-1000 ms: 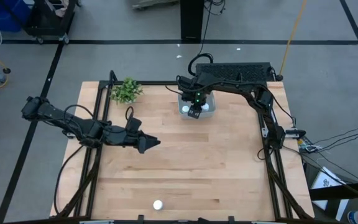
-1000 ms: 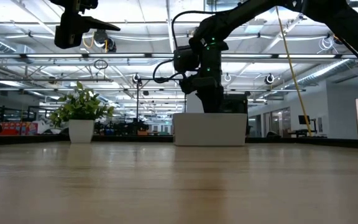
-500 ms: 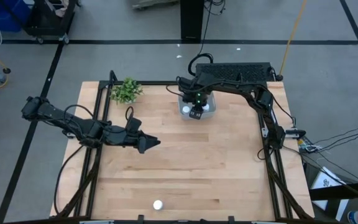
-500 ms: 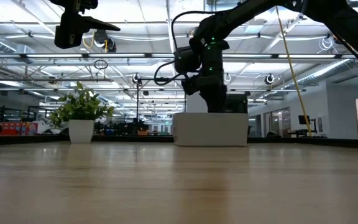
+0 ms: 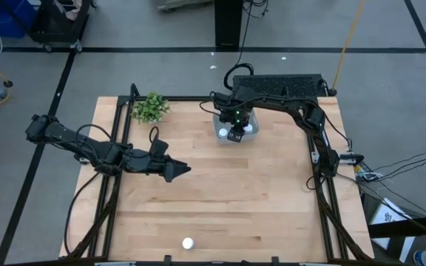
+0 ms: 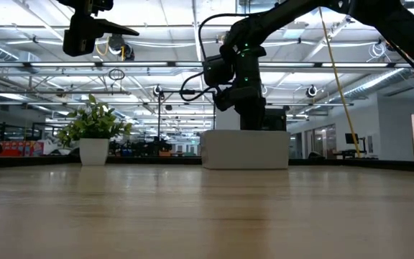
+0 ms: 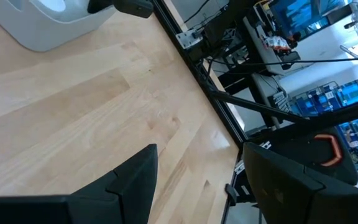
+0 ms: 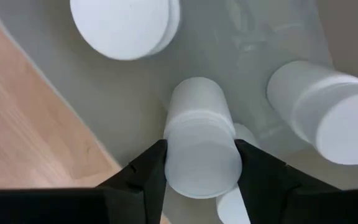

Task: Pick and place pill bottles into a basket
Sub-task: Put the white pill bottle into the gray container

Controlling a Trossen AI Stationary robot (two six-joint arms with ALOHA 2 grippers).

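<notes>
White pill bottle (image 8: 201, 149) clamped in right tool (image 8: 201, 163) over basket (image 8: 129, 106).

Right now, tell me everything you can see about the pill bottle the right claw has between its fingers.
The pill bottle is a small white cylinder, plastic by its look, with a slightly wider round cap and no label showing. The right claw grips it on both sides, a dark finger against each flank. It hangs over the pale grey-blue basket, inside its walls, with three other white bottles around it. Whether it touches the basket floor cannot be told.
</notes>
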